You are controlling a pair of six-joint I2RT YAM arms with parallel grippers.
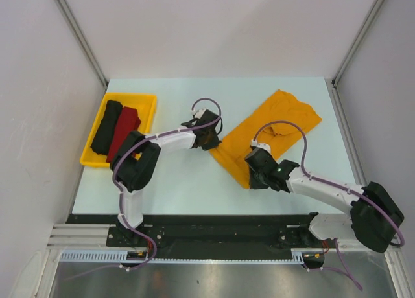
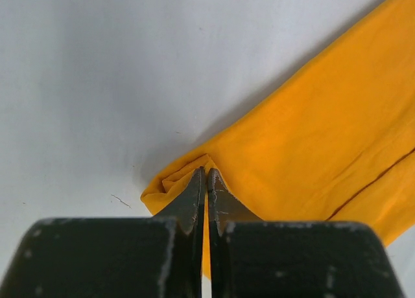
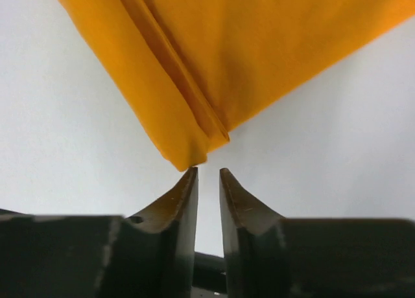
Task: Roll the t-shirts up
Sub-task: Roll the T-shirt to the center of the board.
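Top view, shirt: the mustard t-shirt (image 1: 279, 126), folded into a long strip, lies slantwise on the table (image 1: 194, 181), right of centre, running from near-left to far-right.
Top view, rolls: a black roll (image 1: 107, 126) and a dark red roll (image 1: 124, 131) sit side by side in the yellow tray (image 1: 146, 100) at far left.
Top view, arms: the left gripper (image 1: 209, 139) is at the strip's left corner, the right gripper (image 1: 258, 178) at its near corner.
Left wrist, jaws: pressed together, pinching a bunched corner of the mustard t-shirt (image 2: 311, 136).
Right wrist, jaws: slightly parted with only table between them; the folded corner lies just beyond the tips.
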